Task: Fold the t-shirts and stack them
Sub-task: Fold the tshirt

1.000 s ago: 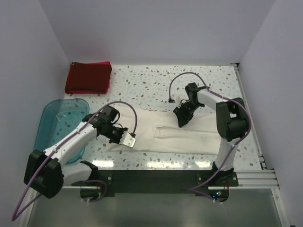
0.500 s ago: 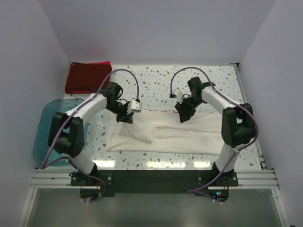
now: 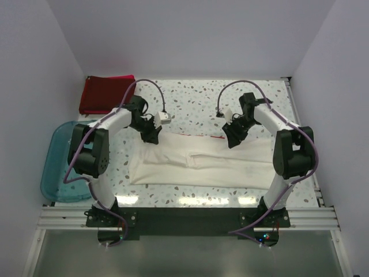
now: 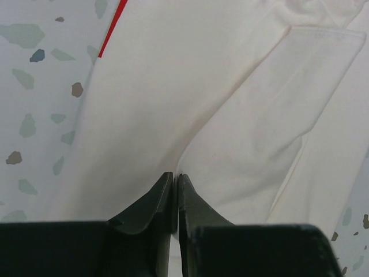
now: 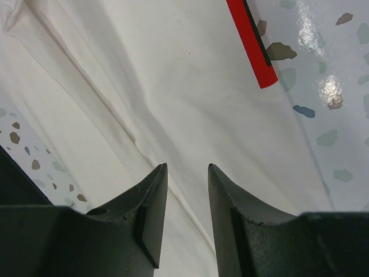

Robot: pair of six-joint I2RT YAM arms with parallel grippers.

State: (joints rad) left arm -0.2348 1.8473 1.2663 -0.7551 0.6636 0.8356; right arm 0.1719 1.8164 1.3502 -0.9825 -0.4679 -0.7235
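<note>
Left tool (image 4: 174,176) clenched, its tips on a soft crease of the cream shirt (image 4: 173,86). My right tool (image 5: 187,168) released, wedge jaws apart above smooth cloth. Speckled desk (image 4: 34,86).

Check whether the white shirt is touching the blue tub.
Apart. The top view shows a strip of bare speckled table between the blue tub and the left edge of the white shirt.
</note>
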